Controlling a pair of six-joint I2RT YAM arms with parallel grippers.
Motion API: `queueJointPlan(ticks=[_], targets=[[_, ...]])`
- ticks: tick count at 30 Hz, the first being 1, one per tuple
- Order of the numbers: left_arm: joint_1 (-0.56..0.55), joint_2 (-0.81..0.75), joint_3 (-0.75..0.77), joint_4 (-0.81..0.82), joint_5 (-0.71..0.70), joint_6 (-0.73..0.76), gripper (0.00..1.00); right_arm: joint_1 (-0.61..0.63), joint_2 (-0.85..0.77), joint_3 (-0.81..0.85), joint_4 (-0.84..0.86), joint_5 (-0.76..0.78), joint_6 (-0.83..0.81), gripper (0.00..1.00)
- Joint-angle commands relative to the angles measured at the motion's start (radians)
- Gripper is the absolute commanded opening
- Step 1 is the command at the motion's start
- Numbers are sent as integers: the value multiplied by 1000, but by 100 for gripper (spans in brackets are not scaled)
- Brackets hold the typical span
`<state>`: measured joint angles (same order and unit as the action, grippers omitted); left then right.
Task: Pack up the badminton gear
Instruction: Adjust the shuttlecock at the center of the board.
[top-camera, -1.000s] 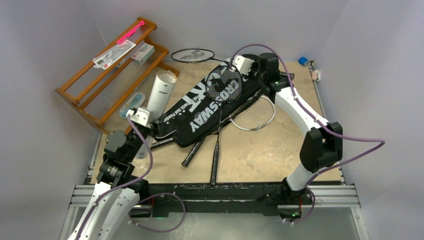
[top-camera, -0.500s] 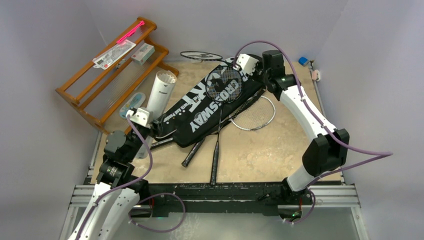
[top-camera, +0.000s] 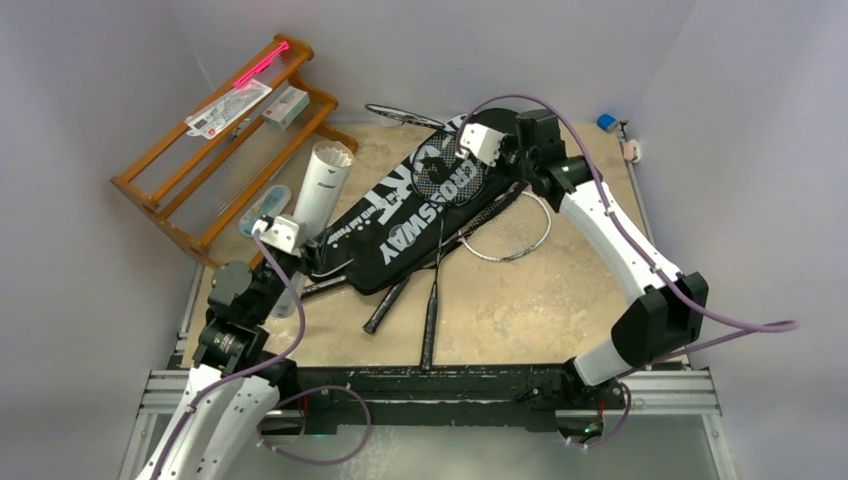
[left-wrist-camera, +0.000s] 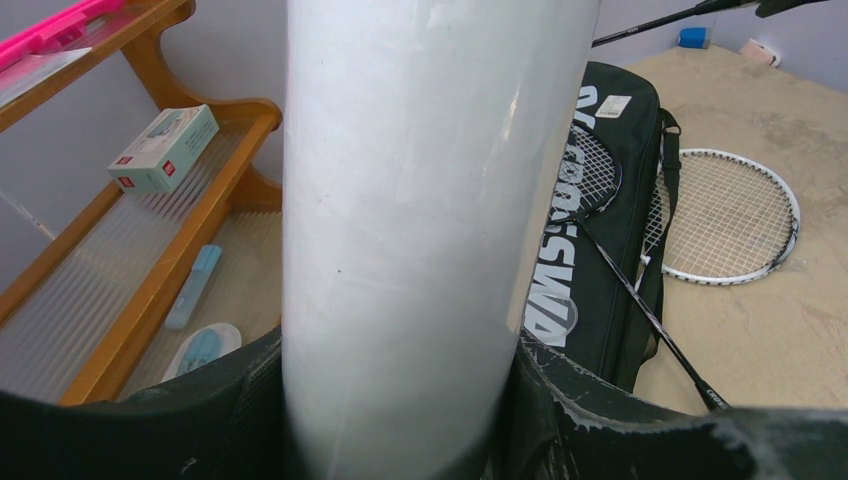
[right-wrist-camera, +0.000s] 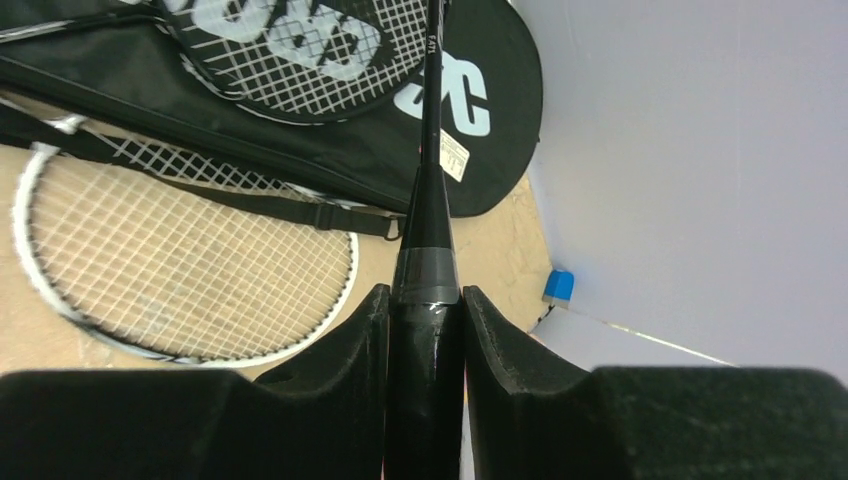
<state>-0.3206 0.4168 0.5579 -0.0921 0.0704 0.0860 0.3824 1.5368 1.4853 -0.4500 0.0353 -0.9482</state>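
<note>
My left gripper (top-camera: 297, 238) is shut on the long white tube (top-camera: 322, 185), holding it upright and tilted at the table's left; the tube fills the left wrist view (left-wrist-camera: 420, 200) between the fingers (left-wrist-camera: 570, 400). My right gripper (top-camera: 505, 142) is shut on the black handle (right-wrist-camera: 425, 270) of a thin black racket (top-camera: 402, 113), held above the far end of the black "CROSSWAY" cover (top-camera: 400, 225). Another black racket (top-camera: 448, 168) lies on the cover. A white-framed racket (top-camera: 512, 228) lies beside it. Shuttlecocks show in the tube's open top.
The orange-brown wooden rack (top-camera: 215, 140) with packets and a pink stick stands at the back left. Blue-white packets (top-camera: 262, 208) lie below it. A small blue object (top-camera: 606, 122) sits in the far right corner. Two racket handles (top-camera: 430, 320) reach toward the near edge.
My right gripper has shifted a little toward the near edge with the black racket, whose head has moved right and turned more edge-on. The left arm and tube have not moved.
</note>
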Motion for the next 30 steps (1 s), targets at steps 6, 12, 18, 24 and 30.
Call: queueJointPlan(ticks=[6, 12, 18, 24, 30], targets=[[11, -2, -1, 58, 6, -17, 39, 79, -244, -66, -78, -66, -20, 0], [12, 0, -1, 58, 11, -20, 39, 98, -341, -78, -18, 27, 62, 0], [12, -5, 1, 60, 11, -20, 39, 98, -224, -48, 128, 56, 37, 0], [12, -8, -1, 58, 11, -20, 39, 98, -54, 32, 184, 75, -5, 0], [12, -6, -1, 58, 11, -17, 39, 98, 74, 85, 225, 121, -45, 0]])
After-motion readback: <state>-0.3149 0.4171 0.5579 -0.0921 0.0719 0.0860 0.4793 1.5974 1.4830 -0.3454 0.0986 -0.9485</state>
